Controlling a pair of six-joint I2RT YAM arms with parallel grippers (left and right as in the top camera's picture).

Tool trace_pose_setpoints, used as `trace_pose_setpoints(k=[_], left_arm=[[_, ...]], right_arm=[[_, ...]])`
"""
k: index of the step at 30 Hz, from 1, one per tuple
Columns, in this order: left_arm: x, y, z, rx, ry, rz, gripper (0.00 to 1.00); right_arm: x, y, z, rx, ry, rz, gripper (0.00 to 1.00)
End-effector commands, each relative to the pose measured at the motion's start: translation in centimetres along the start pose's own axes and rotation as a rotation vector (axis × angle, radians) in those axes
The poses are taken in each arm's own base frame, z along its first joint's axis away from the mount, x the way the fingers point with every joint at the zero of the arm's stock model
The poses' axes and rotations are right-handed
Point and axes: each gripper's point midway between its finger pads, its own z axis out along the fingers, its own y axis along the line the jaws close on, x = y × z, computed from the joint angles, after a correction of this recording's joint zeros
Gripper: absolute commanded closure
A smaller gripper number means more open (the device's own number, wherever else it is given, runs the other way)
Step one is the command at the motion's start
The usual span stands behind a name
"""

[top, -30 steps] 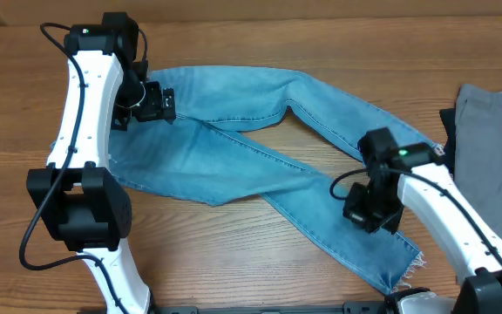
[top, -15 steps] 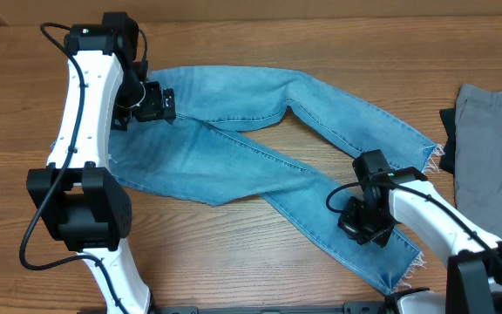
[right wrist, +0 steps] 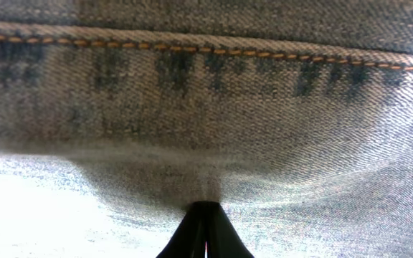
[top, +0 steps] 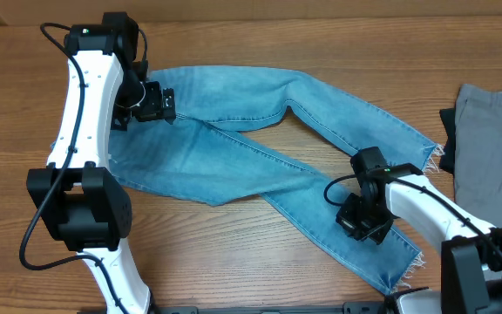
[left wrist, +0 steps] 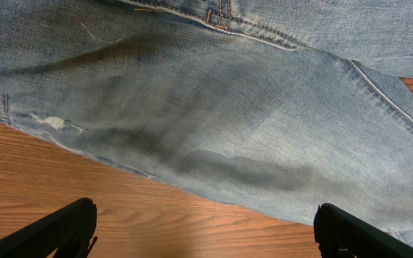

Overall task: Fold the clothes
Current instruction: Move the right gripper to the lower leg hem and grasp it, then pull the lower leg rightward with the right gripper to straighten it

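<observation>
The clothes, light blue denim jeans [top: 234,131], lie spread flat on the wooden table, legs stretching toward the right with frayed hems [top: 408,270]. My left gripper [top: 151,103] hovers open at the jeans' upper left edge. In the left wrist view its fingers [left wrist: 70,223] stand wide apart over bare wood just beside the denim [left wrist: 228,122], holding nothing. My right gripper [top: 364,222] is down on the lower leg. In the right wrist view the gripper [right wrist: 205,215] is shut, its tips pressing into the denim [right wrist: 206,93] below an orange-stitched seam.
A grey garment [top: 495,131] lies at the table's right edge with a dark piece [top: 450,131] beside it, close to the upper leg's hem. Bare wood [top: 260,262] lies in front of the jeans and between the two legs.
My right arm has lowered onto the lower leg, its gripper staying shut. The left arm and the jeans have not moved.
</observation>
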Motion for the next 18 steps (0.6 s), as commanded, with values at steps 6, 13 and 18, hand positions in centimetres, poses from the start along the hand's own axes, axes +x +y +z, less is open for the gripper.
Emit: trace_pose_setpoints(k=[6,13,18], left_arm=[[-0.2,-0.2,-0.1,-0.008,-0.01,0.006,0.0],[-0.2,-0.2,-0.1,-0.008,-0.01,0.006,0.0],[-0.2,-0.2,-0.1,-0.008,-0.01,0.006,0.0]], right_arm=[[-4.5,-1.4,3.2,-0.004,-0.042,0.119,0.96],[-7.6,-3.2,2.2,-0.052,-0.068,0.205,0.96],[-9.4,-4.9,0.7,0.012,-0.113,0.222,0.96]])
